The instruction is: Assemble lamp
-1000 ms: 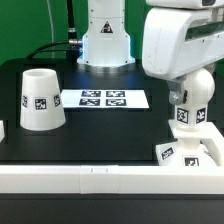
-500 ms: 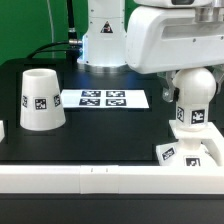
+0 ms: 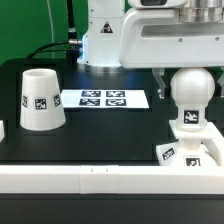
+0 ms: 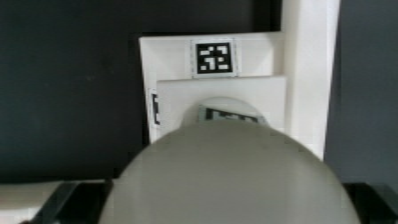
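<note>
I see the gripper [image 3: 189, 86] pinching the bulb [image 3: 190, 100], neck down, right over the base [image 3: 205, 148] at the bench's front corner, the exterior view's right. The shade [image 3: 40, 100] stands by the left edge.

One shade [image 3: 41, 98], one bulb [image 3: 190, 95], one base [image 3: 206, 146] and one marker board [image 3: 105, 99] are visible.

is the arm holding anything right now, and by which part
The end effector appears to grip the bulb by its rounded head, with the neck pointing down over the base. The contact itself is mostly hidden.
</note>
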Robot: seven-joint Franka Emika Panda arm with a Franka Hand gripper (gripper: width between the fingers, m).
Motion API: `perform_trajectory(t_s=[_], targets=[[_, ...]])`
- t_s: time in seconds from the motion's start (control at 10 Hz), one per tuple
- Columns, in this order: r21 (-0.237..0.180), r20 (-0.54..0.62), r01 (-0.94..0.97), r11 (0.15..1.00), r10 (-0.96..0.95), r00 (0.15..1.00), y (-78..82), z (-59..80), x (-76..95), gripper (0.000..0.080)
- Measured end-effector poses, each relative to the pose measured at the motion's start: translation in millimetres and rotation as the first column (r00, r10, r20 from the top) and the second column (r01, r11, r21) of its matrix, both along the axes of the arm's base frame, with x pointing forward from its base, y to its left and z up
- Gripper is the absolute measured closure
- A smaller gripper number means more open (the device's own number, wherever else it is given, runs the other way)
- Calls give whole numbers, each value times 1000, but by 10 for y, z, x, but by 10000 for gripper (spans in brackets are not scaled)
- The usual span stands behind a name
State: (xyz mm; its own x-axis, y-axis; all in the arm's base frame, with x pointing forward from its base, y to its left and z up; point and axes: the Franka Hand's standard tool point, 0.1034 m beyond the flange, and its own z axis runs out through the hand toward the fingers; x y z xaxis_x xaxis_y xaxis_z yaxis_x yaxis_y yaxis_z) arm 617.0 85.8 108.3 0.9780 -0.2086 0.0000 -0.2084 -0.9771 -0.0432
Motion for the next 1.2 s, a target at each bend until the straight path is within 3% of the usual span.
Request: perform_trajectory(t_s=[0.4, 0.7, 1.2], targets=[[7, -17, 304, 953, -303, 953, 15, -3, -6, 220], [17, -36, 489, 872, -488, 872, 26, -3, -7, 220], [49, -95, 777, 628, -771, 630, 58, -9, 2, 220]])
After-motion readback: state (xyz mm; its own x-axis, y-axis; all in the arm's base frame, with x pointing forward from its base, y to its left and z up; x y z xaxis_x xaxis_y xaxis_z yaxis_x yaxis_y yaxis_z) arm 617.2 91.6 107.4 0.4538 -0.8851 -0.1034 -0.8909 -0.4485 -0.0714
